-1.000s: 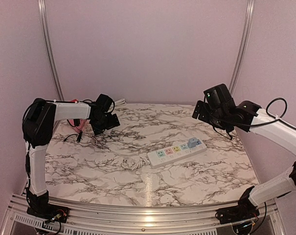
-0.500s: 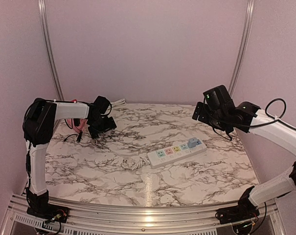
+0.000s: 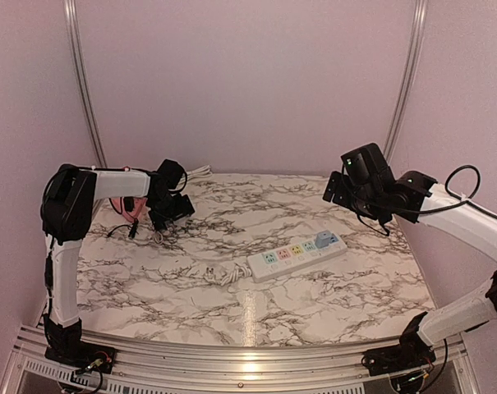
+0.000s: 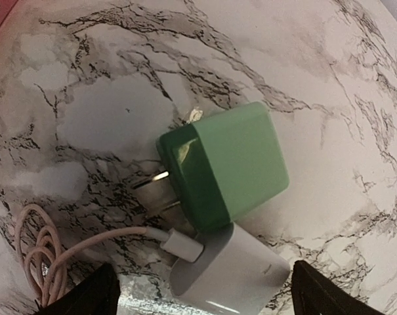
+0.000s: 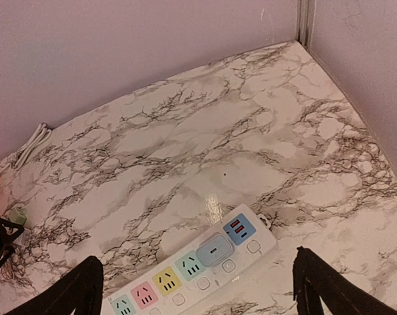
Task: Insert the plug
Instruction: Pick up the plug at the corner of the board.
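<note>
the green plug [image 4: 224, 161] lies on its side on the marble counter [image 3: 330, 312], at the far left, not inserted; two metal prongs stick out of its left face in the left wrist view and a third shows at its upper edge. a white charger [image 4: 228, 272] sits right against the plug's lower side, with a pale pink cable [image 4: 47, 256] running out of it and looping off to the left. the left end effector [image 4: 201, 292] hangs just above this pair with its jaws spread wide, one dark finger [image 4: 86, 295] in each lower corner of its own view, holding nothing. well apart from the plug, the white power strip [image 3: 297, 253] lies at an angle on the right half of the counter, its sockets marked green, pink, yellow and blue, and its white cord [image 3: 223, 275] is bunched at its left end. the right end effector [image 5: 197, 289] is raised above the far right of the counter, looking down on the strip, jaws likewise wide apart and empty.
</note>
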`<action>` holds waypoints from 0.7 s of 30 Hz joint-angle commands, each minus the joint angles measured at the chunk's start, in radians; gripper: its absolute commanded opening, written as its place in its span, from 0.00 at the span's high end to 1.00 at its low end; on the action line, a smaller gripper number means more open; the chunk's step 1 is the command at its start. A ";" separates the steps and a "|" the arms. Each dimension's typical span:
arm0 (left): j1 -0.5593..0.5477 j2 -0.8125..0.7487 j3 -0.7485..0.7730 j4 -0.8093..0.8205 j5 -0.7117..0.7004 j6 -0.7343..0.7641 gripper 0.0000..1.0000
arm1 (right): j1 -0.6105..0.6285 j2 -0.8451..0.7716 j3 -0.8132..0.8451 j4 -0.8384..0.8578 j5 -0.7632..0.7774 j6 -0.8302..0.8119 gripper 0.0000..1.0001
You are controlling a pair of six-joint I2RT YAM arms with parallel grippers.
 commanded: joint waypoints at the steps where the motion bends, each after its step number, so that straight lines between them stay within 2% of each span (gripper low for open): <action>1: 0.006 0.054 0.041 -0.107 -0.030 0.001 0.08 | 0.006 -0.019 0.000 0.011 0.014 0.013 0.05; 10: 0.004 0.075 0.048 -0.143 -0.009 0.032 0.16 | 0.005 -0.020 -0.023 0.026 0.007 0.030 0.06; 21: 0.001 -0.115 -0.184 -0.095 -0.018 0.060 0.23 | 0.005 -0.038 -0.066 0.042 0.011 0.053 0.06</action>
